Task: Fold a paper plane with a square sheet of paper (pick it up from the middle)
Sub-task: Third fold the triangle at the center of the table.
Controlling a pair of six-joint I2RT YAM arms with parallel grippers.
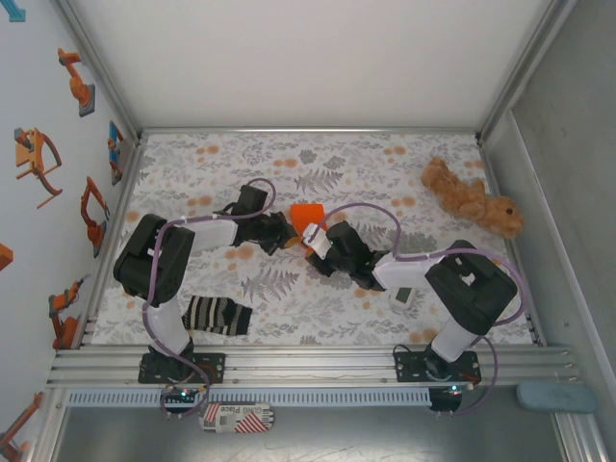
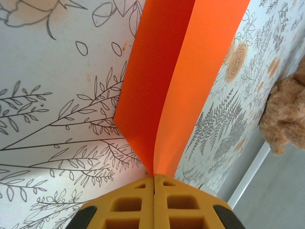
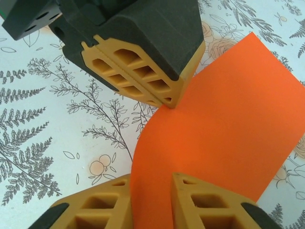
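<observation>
The square sheet of paper [image 1: 308, 214] is bright orange and is lifted off the flowered tabletop [image 1: 385, 289] near the middle. My left gripper [image 2: 154, 179] is shut on one edge of it, and the paper [image 2: 176, 86] fans away from the pinch in two curved layers. In the right wrist view the paper [image 3: 224, 124] bows up from the table, with the left gripper [image 3: 169, 102] pinching its far edge. My right gripper [image 3: 151, 183] straddles the near edge, its yellow fingers [image 3: 200, 205] still apart with the sheet passing through the gap. From above, both grippers [image 1: 279, 234] [image 1: 314, 252] meet at the paper.
A brown plush toy [image 1: 472, 197] lies at the back right, near the metal frame. A striped black-and-white sock [image 1: 217, 315] lies by the left arm's base. A grey-blue cloth [image 1: 553, 397] rests outside the frame at the front right.
</observation>
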